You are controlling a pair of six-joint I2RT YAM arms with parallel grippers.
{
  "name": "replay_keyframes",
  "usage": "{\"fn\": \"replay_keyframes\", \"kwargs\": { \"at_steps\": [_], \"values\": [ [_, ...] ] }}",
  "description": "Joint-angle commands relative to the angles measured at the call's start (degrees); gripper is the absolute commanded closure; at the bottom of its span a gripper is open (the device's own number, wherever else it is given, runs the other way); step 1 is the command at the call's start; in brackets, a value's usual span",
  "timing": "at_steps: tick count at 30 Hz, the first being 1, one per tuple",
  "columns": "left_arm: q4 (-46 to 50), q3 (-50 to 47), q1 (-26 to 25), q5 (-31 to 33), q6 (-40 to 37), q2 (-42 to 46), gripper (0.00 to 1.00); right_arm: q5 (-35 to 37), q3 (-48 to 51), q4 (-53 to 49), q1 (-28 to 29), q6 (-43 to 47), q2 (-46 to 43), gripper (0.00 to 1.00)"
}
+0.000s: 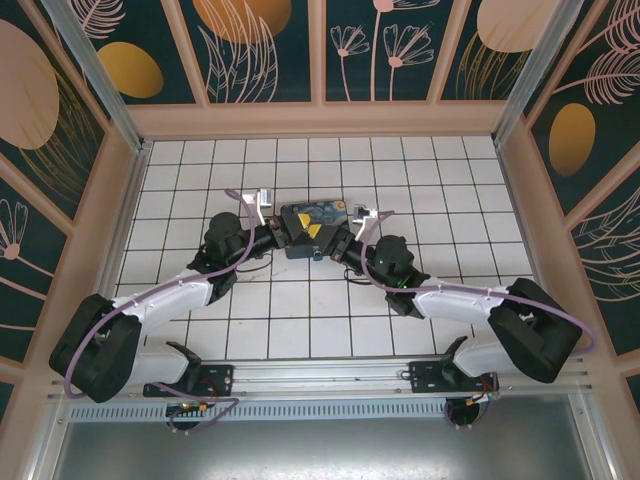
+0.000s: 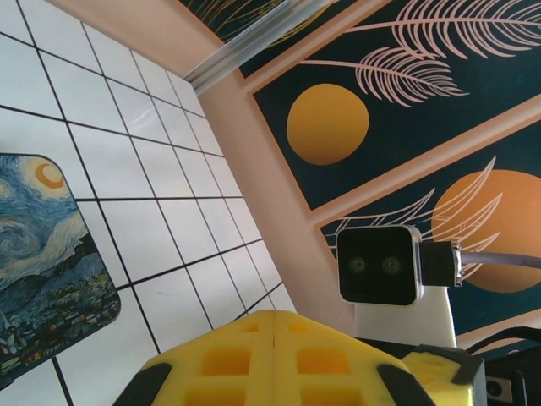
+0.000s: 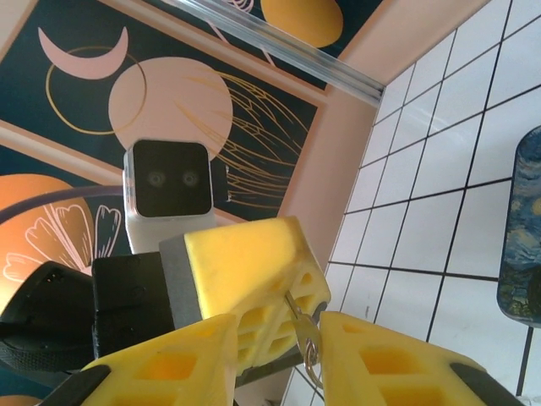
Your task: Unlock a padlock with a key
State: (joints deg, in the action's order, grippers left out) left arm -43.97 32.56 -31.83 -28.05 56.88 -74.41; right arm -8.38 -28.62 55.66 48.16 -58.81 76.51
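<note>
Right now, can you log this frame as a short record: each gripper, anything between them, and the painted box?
left gripper: shut tight
right gripper: jaws apart
small metal piece: in the gap of the right gripper, at the left gripper's tip; key or padlock, cannot tell
painted box: flat on the tiled floor

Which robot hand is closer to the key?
Left, probably. The key hangs from the tip of the shut left tool; the right tool is open, one finger each side of it.
</note>
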Motion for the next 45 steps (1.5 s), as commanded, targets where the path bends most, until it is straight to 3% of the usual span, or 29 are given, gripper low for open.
{"fn": "replay_keyframes", "kwargs": {
  "at_steps": [1, 21, 29, 39, 45],
  "values": [
    [-1.6, 0.9, 0.1, -0.9, -0.6, 0.8, 1.00, 1.1, 0.3, 3.1, -0.8, 1.5, -2.0, 0.69],
    [-2.4, 0.9, 0.1, -1.0, 0.4, 1.3, 1.00, -2.4, 0.4, 12.9, 0.0, -1.3, 6.6, 0.70],
    [-2.4, 0.8, 0.1, -0.9, 0.3, 1.2, 1.00, -2.3, 1.0, 14.5, 0.5, -1.7, 6.6, 0.83],
    [-2.4, 0.7, 0.2, -0.8, 0.3, 1.4, 1.00, -2.4, 1.0, 16.2, 1.1, -2.4, 7.9, 0.81],
    [-2.4, 0.7, 0.2, -0.7, 0.2, 1.5, 1.00, -2.2, 1.4, 17.0, 1.1, -2.6, 8.1, 0.74]
  ]
}}
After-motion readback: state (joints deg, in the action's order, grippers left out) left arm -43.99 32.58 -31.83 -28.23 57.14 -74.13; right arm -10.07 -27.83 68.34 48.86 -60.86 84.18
